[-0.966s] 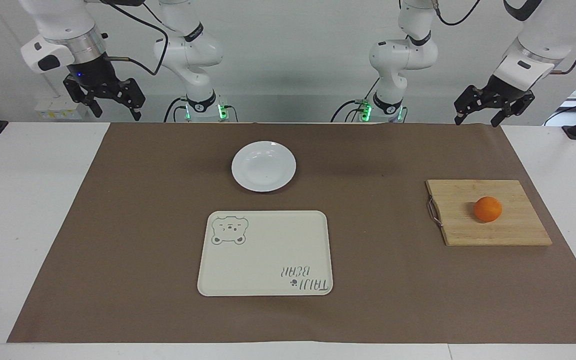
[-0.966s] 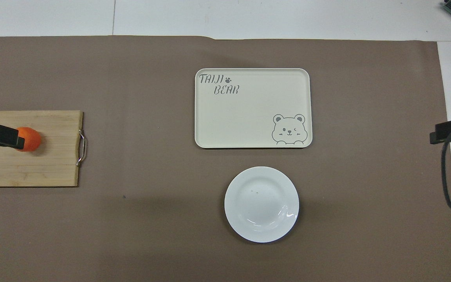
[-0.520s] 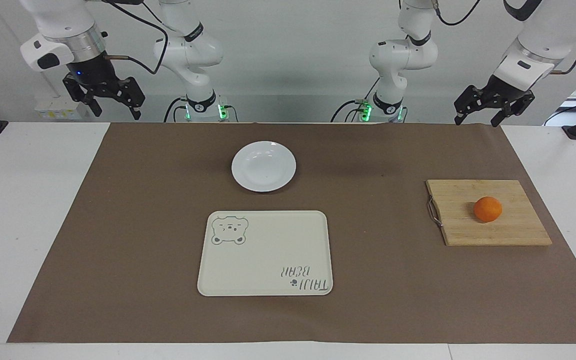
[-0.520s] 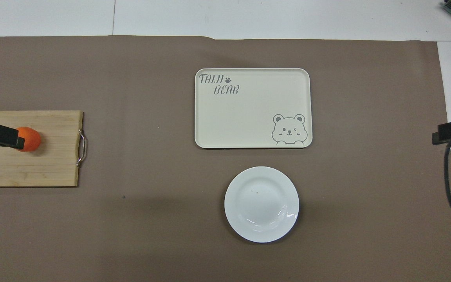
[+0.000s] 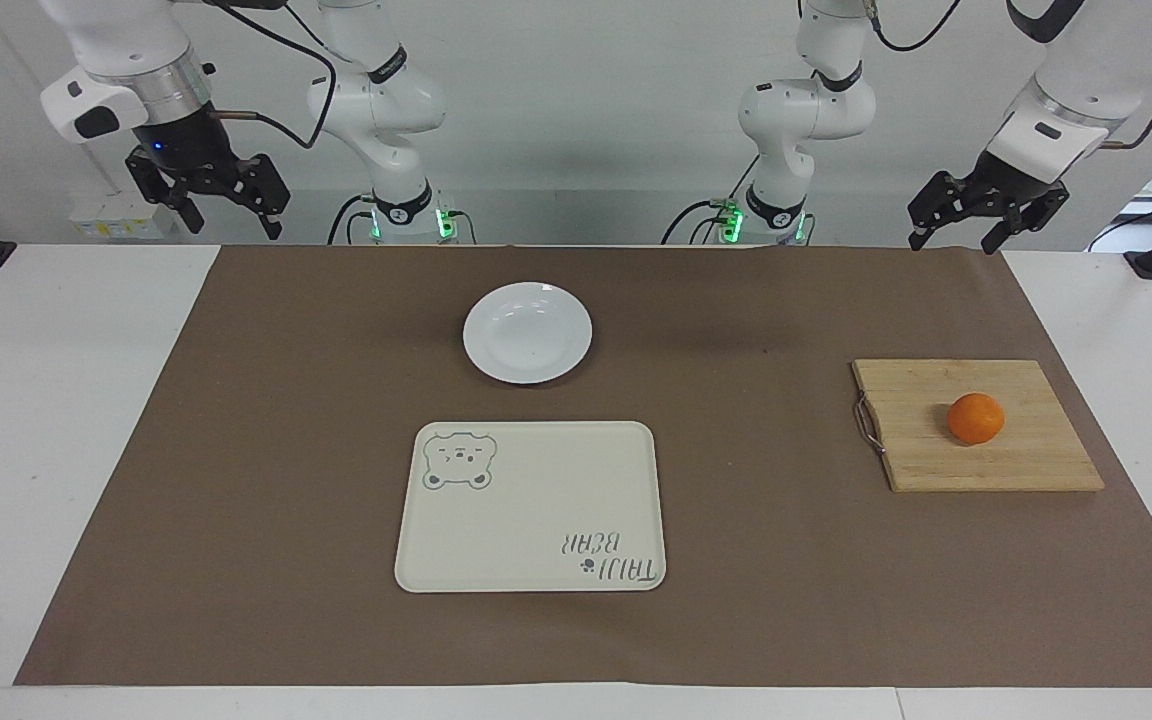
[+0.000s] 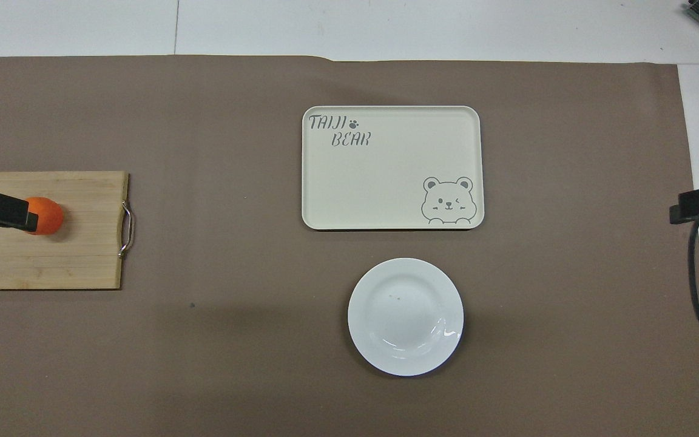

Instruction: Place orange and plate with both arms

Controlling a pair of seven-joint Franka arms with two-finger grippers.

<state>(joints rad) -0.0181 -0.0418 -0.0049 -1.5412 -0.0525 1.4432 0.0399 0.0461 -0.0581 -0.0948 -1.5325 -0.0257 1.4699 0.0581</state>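
Hanging high over the robot-side edge of the tabletop at the right arm's corner, the right arm's black two-finger gripper (image 5: 221,212) waits with its fingers spread and nothing between them. Its likely target, the round glossy white shallow plate (image 5: 527,332), lies on the brown paper table cover (image 5: 266,450) near the middle of the robot-side edge, empty. Just beside the plate, toward the table's middle, rests the cream rectangular tray with a bear print and lettering (image 5: 531,507), also bare and apparently the place where both items are to go. Toward the left arm's end of the tabletop sits the pale wooden cutting board with a metal handle (image 5: 1016,460), and on it the small round bright-orange fruit, the orange (image 5: 975,418), untouched. Above the robot-side edge at that end, the left arm's black gripper (image 5: 956,235) is likewise parted and empty. Each arm appears stationed by its own item, so neither need cross; no pick has begun.
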